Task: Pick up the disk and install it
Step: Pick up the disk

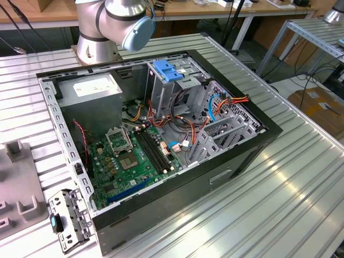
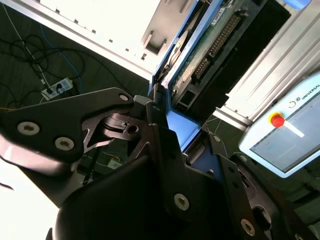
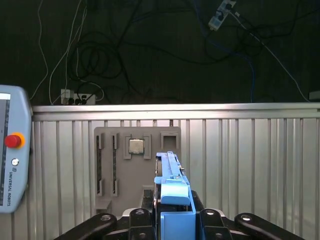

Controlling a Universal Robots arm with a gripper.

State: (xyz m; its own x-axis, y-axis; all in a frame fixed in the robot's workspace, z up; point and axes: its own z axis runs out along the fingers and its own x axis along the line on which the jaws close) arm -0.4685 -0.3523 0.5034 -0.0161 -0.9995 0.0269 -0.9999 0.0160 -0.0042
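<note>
Standing by the ribbed metal surface (image 1: pixel 279 204), I saw at the exterior view's left one grey fixture block (image 1: pixel 19 183) and, near it, one loose metal bracket (image 1: pixel 69 217) with a small blue tab. Next came one open computer case (image 1: pixel 215 177), lying on its side. Inside it were one grey power-supply box (image 1: pixel 88 88), one green motherboard (image 1: pixel 131 161), and one blue latch piece (image 1: pixel 167 71) atop the drive cage, with bundles of orange, red and blue cables beside them. The single arm (image 1: pixel 115 21) rose from its base at the far edge of the surface, just behind the case, with one blue-capped joint turned toward the case. In the first wrist view, one pendant (image 3: pixel 12 150) with a red button hung at the side, and one grey slotted plate (image 3: pixel 137 170) carrying a single square chip lay on the ribbed metal. In front of that plate the tool (image 3: pixel 175 220) was closed narrow on the disk (image 3: pixel 172 175), which stood edge-on in a blue frame between the black jaws. The second wrist view showed the tool (image 2: pixel 165 125) gripping the disk (image 2: pixel 210 45) from the other side, its green circuit board and connector row exposed. The disk was thus in the tool, not in the case. Beyond the surface the floor was dark and strewn with cables and a power strip (image 2: pixel 59 89), and wooden benches stood along the back of the room.
</note>
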